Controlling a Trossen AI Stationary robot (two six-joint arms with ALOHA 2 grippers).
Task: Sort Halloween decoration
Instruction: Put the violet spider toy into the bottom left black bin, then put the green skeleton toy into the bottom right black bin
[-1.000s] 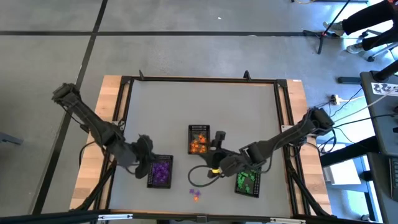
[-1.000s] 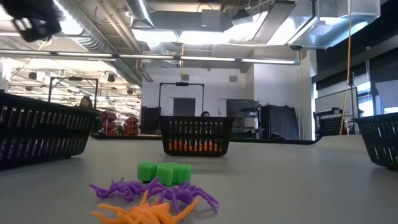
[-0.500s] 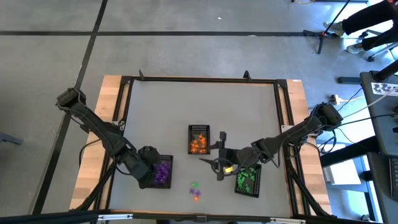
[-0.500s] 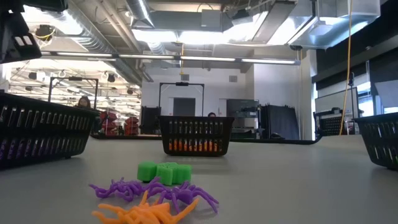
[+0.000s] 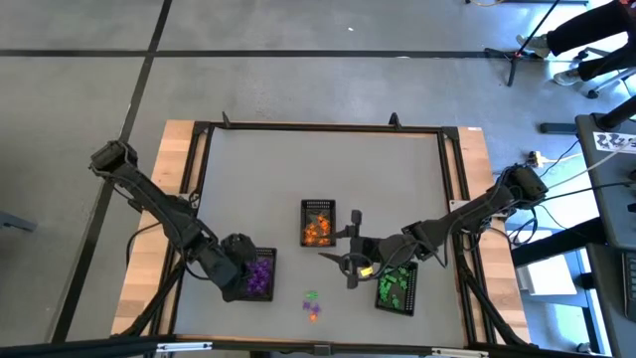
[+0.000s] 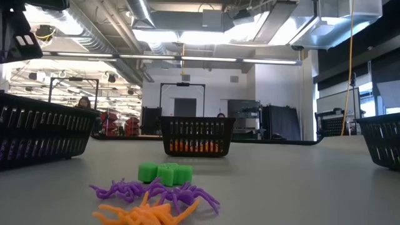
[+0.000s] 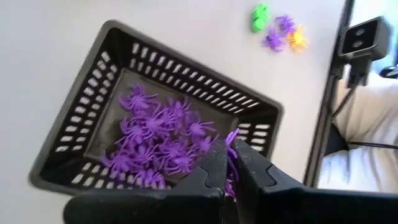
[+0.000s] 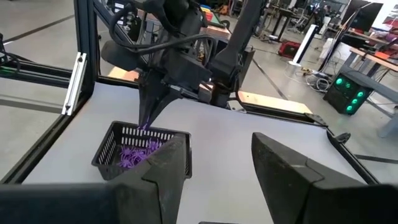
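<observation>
Three black mesh trays lay in the lower half of the high view: one with purple spiders [image 7: 158, 137] at lower left, one with orange pieces [image 5: 317, 231] at centre, one with green pieces [image 5: 396, 287] at lower right. A few unsorted trinkets [image 5: 312, 305] remained on the table [image 5: 298, 169] between the purple and green trays; in the low view they showed as a green piece [image 6: 164, 172], purple spiders [image 6: 156, 192] and an orange spider [image 6: 140, 214], touching one another. The left gripper [image 7: 229, 163] hung over the purple tray [image 7: 74, 118], jaws clenched on a purple spider [image 7: 231, 138]. To finish this drop well, the jaws should probably part only while inside the tray's rim. The right gripper [image 8: 217, 162], jaws released and holding nothing, hovered near the orange tray [image 5: 318, 207].
</observation>
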